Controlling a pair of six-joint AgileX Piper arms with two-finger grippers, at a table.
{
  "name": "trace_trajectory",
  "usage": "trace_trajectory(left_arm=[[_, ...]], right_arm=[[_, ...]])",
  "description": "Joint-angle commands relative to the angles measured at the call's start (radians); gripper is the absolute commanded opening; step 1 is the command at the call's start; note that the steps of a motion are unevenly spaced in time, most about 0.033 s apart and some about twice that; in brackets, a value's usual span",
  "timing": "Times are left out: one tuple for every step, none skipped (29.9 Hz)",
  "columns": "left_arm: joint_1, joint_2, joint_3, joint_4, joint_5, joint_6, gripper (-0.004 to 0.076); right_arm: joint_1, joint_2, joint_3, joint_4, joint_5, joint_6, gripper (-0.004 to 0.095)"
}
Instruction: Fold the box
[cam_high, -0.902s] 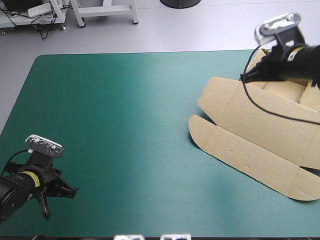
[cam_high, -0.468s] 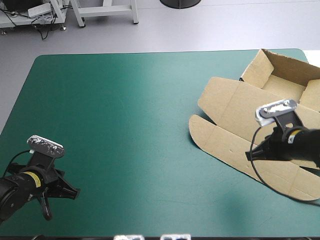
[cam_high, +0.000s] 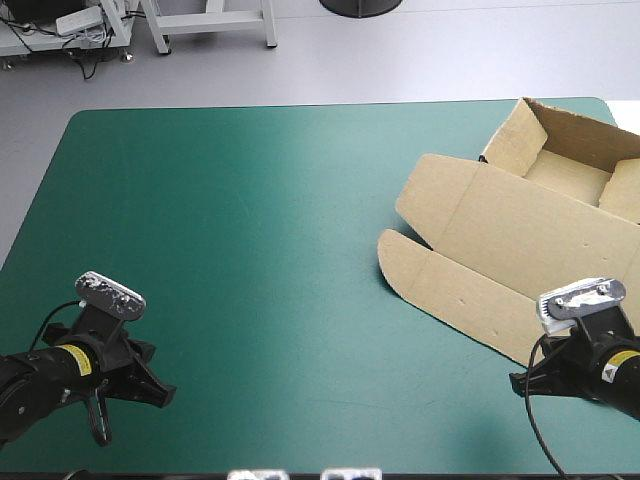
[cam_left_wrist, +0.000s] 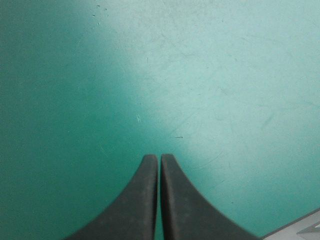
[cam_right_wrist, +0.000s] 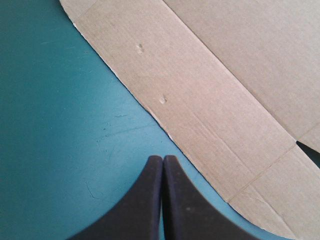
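Left arm: the left pincer (cam_left_wrist: 160, 159) is pressed together, its black fingers meeting in one point, and it pinches nothing. It hangs low over the near left part of the desk (cam_high: 260, 250). Only bare teal-green cover lies ahead of it and under it. Since the earlier pictures it has shifted only a little, and the box (cam_high: 520, 240) is well apart from it, far off toward the other arm.

Box: no change noted. The walls (cam_high: 520, 140) stand raised at the end farthest from both pincers. The lid (cam_high: 470, 270) lies flat on the cover and reaches toward the right arm.

Right arm: this is the main change. Earlier it was over the raised walls, then just before it was above the flat lid. Now it has drawn back to the near right part of the desk. The right pincer (cam_right_wrist: 163, 159) is pressed together and empty. Its tips are over the cover, with the lid's near edge running just beside and ahead of them. Contact with the board cannot be confirmed.

Assessment: the walls hold their shape with no pincer on them, so that fold appears secure. With both pincers empty and drawn back, the robot is judged to be either finished or resetting before another approach. The lid remains flat.
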Motion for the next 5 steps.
trace_trajectory(left_arm=[[0.002, -0.001, -0.025, -0.018, -0.053, 0.004, 0.0002], [0.002, -0.001, -0.025, -0.018, -0.055, 0.004, 0.0002], [0.002, -0.001, -0.025, -0.02, -0.058, 0.004, -0.0001], [0.002, -0.001, -0.025, -0.029, -0.069, 0.013, -0.0006], [0.002, -0.005, -0.025, -0.034, -0.084, 0.025, -0.0008]], right_arm=[[0.001, -0.021, -0.022, -0.003, -0.054, 0.001, -0.002], [0.001, -0.023, -0.022, -0.003, -0.054, 0.001, -0.002], [0.001, -0.023, -0.022, -0.003, -0.054, 0.001, -0.002], [0.001, -0.023, -0.022, -0.003, -0.056, 0.001, -0.002], [0.001, -0.023, -0.022, -0.003, -0.061, 0.001, -0.002]])
